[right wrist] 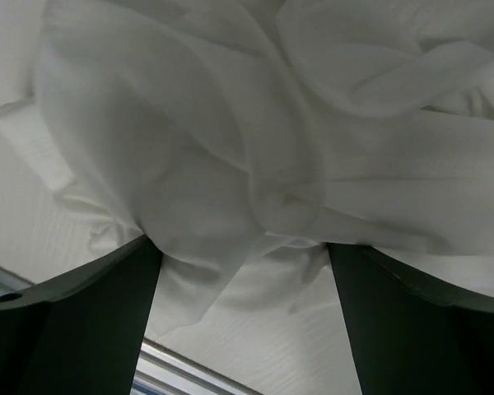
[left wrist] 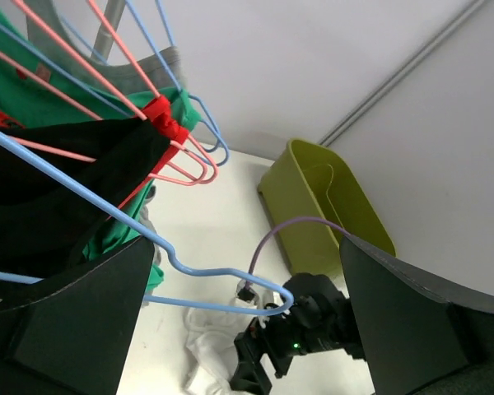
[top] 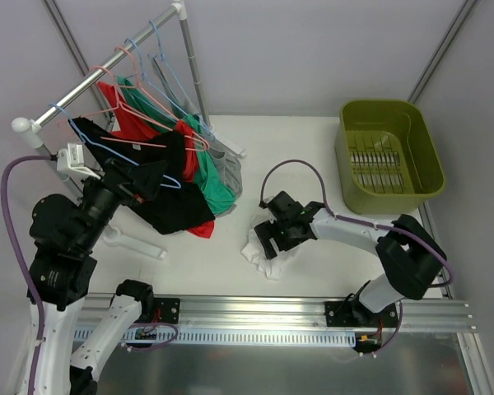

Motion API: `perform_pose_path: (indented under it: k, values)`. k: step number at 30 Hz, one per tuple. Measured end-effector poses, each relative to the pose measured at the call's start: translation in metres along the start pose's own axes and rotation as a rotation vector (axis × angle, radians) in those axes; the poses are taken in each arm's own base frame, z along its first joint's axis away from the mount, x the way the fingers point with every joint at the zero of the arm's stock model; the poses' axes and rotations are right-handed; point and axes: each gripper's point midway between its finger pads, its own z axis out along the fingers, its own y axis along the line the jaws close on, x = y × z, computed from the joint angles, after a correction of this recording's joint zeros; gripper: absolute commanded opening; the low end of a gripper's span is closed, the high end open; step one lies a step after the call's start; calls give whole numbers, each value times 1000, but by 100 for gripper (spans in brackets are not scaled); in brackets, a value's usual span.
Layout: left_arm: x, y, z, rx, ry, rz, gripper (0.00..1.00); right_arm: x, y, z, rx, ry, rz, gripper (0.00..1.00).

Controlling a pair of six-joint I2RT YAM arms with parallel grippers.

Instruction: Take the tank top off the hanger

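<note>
A black tank top [top: 177, 206] hangs on a light blue hanger [top: 169, 181] at the front of the rack. My left gripper [top: 152, 177] is up against it and open. In the left wrist view [left wrist: 247, 247] the blue hanger's shoulder end [left wrist: 214, 276] crosses the wide gap between the fingers, with black cloth [left wrist: 58, 189] at upper left. A crumpled white garment [top: 267, 255] lies on the table. My right gripper [top: 272, 234] is low over it and open. In the right wrist view [right wrist: 243, 247] the white cloth [right wrist: 255, 123] bulges down between the spread fingers.
The rack's rail [top: 90, 78] carries several pink and blue hangers with red [top: 132, 123], green [top: 214, 185] and grey [top: 229, 169] garments. A green basin [top: 346, 156] stands at back right. A white rack foot [top: 136, 243] lies near the left arm.
</note>
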Motion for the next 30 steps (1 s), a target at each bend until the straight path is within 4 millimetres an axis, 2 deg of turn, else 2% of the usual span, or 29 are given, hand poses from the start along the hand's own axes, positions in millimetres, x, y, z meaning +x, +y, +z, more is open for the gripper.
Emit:
perform_pose_path:
  k: [1, 4, 5, 6, 7, 8, 12, 15, 19, 23, 25, 27, 30]
  values:
    - [-1, -5, -6, 26, -4, 19, 99, 2, -1, 5, 10, 12, 2, 82]
    - [-2, -14, -21, 79, -19, 61, 99, -4, 1, 12, 34, 4, -7, 55]
    - [-2, -17, -25, 97, -20, 73, 99, -6, 1, 14, 39, 1, -7, 33]
    - [-1, -20, -28, 117, -16, 84, 99, -8, 3, 15, 38, -3, -8, 19]
    - [2, -24, -31, 144, -5, 99, 99, -10, 5, 16, 32, -11, 2, 7]
    - [4, -29, -34, 172, 10, 112, 99, -13, 6, 16, 33, -22, 1, 1]
    - [24, -46, -43, 310, 102, 172, 99, -19, 1, 12, 65, -51, 1, 0]
    - [54, -52, -51, 428, 212, 204, 99, -27, -9, -3, 97, -81, 0, 0]
    - [102, -37, -56, 500, 362, 193, 99, -71, -30, -54, 132, -217, 39, 1]
    - [144, -14, -61, 510, 470, 171, 99, -142, -67, -143, 181, -458, 121, 1]
    - [158, -6, -63, 513, 502, 165, 99, -167, -85, -186, 211, -564, 149, 0]
    - [168, 1, -63, 505, 524, 158, 99, -186, -107, -228, 256, -649, 179, 1]
    - [179, 10, -63, 490, 547, 147, 99, -201, -134, -279, 312, -732, 219, 1]
